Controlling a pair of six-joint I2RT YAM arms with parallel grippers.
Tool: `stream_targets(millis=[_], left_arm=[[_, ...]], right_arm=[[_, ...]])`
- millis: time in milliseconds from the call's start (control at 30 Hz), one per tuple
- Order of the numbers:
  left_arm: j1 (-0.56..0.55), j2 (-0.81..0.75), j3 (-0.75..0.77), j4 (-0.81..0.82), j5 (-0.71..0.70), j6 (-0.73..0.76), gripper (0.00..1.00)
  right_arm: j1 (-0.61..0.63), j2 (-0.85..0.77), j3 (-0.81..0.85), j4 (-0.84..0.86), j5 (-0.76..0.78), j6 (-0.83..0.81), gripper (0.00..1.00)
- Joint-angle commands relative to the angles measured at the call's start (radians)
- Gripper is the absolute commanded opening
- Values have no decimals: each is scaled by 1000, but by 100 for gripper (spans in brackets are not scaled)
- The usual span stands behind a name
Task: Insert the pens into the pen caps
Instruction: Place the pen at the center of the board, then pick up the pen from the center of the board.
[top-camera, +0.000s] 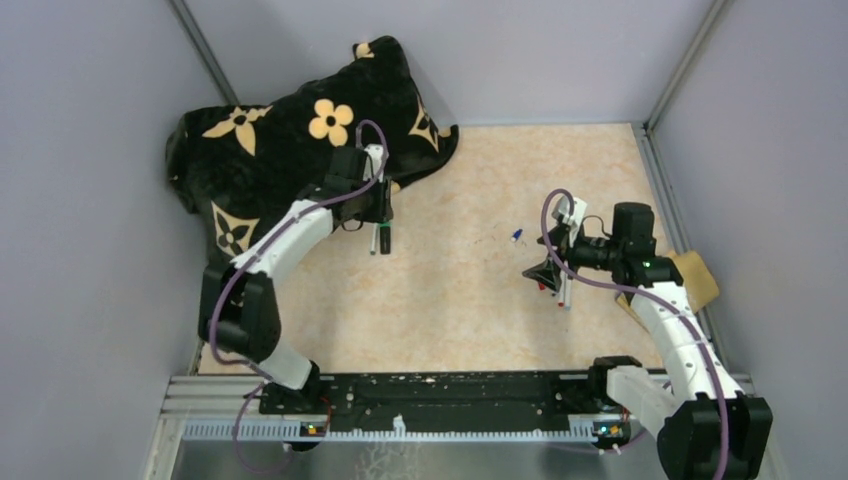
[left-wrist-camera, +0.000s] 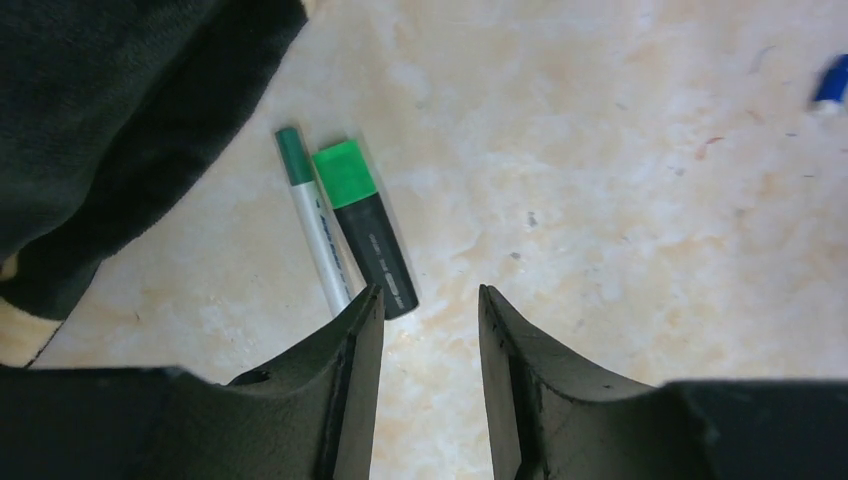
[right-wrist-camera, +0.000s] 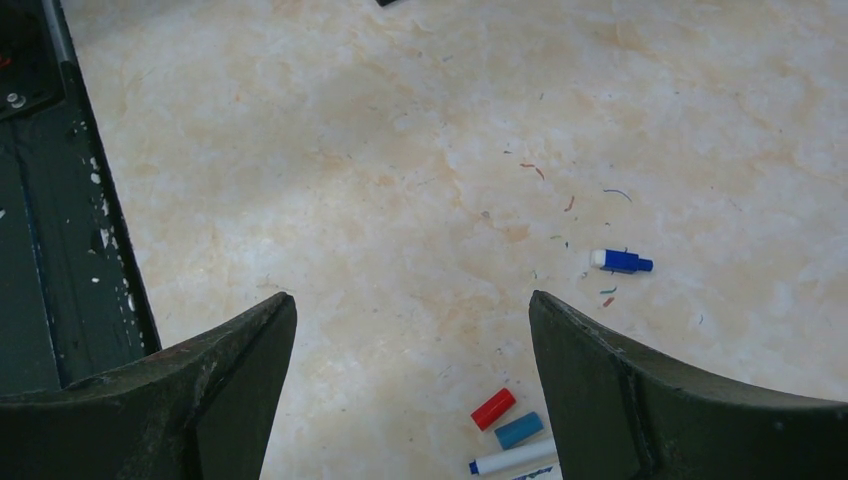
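Note:
In the left wrist view a white pen with a dark green end (left-wrist-camera: 318, 225) and a thicker black pen with a bright green end (left-wrist-camera: 365, 225) lie side by side on the table. My left gripper (left-wrist-camera: 430, 295) is open and empty well above the table; from above it (top-camera: 383, 222) hovers over both pens. My right gripper (right-wrist-camera: 412, 300) is wide open and empty above the table. A red cap (right-wrist-camera: 493, 408), a teal cap (right-wrist-camera: 518, 430) and a white pen with a blue tip (right-wrist-camera: 512, 459) lie by its right finger. A small blue stub (right-wrist-camera: 620, 261) lies further off, and also shows from above (top-camera: 517, 236).
A black blanket with tan flowers (top-camera: 290, 150) is heaped at the back left, right next to the left gripper. A tan cardboard box (top-camera: 695, 280) sits at the right wall. The black base rail (right-wrist-camera: 40, 250) runs along the near edge. Grey walls enclose the table.

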Motion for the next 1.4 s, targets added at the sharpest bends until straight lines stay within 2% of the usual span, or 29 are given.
stream_targets(millis=[0, 100, 200, 333, 433, 567, 700, 833, 1000, 1233, 1367], left_arm=[[4, -174, -123, 131, 148, -19, 46], [4, -329, -229, 239, 251, -40, 50], [5, -482, -342, 380, 349, -85, 62], [5, -635, -468, 557, 411, -148, 82], [4, -699, -531, 614, 443, -195, 89], [5, -729, -576, 634, 482, -227, 90], [5, -749, -562, 570, 452, -205, 91], [6, -764, -499, 438, 414, -111, 91], [6, -768, -464, 262, 313, 45, 91], [6, -785, -514, 258, 245, 86, 91], [6, -783, -518, 257, 229, 99, 91]], right_arm=[[-33, -23, -2, 1, -21, -23, 85], [-45, -24, -8, 3, -26, -24, 85], [-65, -25, -15, 4, -24, -32, 85], [-86, -21, -25, 8, -15, -45, 85], [-98, -21, -35, -1, 4, -69, 85], [-104, -26, -65, -16, 59, -125, 82], [-105, -24, -89, 4, 215, -125, 81], [-106, -8, -105, 19, 354, -94, 76], [-105, 57, -100, 12, 486, -27, 62], [-105, 187, -47, 30, 488, 122, 42], [-104, 232, -44, 65, 484, 199, 38]])
